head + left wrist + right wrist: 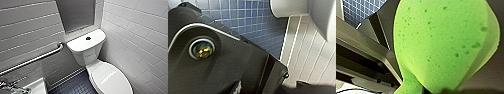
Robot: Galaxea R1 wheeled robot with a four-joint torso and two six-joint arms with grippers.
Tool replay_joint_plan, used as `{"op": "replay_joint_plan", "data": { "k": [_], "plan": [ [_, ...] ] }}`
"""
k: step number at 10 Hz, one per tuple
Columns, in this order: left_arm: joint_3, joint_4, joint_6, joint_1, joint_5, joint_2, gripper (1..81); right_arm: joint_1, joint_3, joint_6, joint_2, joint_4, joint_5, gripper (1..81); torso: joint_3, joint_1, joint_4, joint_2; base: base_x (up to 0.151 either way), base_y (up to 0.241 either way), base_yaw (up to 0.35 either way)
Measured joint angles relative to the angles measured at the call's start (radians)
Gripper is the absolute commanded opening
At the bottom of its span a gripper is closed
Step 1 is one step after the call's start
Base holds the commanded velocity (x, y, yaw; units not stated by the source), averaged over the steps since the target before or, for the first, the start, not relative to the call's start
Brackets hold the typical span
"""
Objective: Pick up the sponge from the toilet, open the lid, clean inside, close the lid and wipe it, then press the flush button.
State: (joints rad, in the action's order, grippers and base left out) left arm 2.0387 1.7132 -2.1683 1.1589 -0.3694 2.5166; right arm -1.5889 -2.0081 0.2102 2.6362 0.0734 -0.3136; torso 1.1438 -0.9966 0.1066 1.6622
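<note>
The white toilet [86,47] stands in the corner, its boxy tank against the back wall. The oval lid [112,80] lies shut over the bowl. A dark round flush button [88,38] sits in the middle of the tank cover. The bright green sponge [441,45] looms close in the right wrist view, pinched narrow at one end where my right gripper [431,90] is shut on it. The left wrist view looks down on blue mosaic floor [255,20] and a white ceramic curve of the toilet [323,17]; nothing is in the left gripper.
A steel grab bar [32,60] slants along the left wall. A white sink corner [37,87] with a chrome tap [7,86] sits at the lower left. White tiled wall [140,32] closes in on the toilet's right. Dark blue floor [75,86] lies between sink and toilet.
</note>
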Motion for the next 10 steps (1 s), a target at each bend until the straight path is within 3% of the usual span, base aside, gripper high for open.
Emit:
{"op": "replay_joint_plan", "data": {
  "k": [3,7,9,10],
  "plan": [
    [0.212,0.028,0.071,0.066,-0.022,0.068,81.1,0.001,0.0,0.0,-0.001,0.0,0.003,1.0,0.0,0.0,0.0,0.0,0.0,0.0,0.0],
    [0.497,0.045,0.104,0.164,-0.058,0.213,81.1,0.001,0.013,0.001,-0.012,0.0,0.003,1.0,0.0,0.0,0.0,0.0,0.0,0.0,0.0],
    [0.602,0.044,0.127,0.209,-0.055,0.295,81.1,0.001,0.059,0.005,-0.045,0.0,0.001,1.0,0.0,0.0,0.0,0.0,0.0,0.0,0.0],
    [0.639,0.017,0.177,0.237,-0.031,0.336,81.1,0.001,0.06,0.005,-0.048,0.0,0.0,1.0,0.0,0.0,0.0,0.0,0.0,0.0,0.0]
  ]
}}
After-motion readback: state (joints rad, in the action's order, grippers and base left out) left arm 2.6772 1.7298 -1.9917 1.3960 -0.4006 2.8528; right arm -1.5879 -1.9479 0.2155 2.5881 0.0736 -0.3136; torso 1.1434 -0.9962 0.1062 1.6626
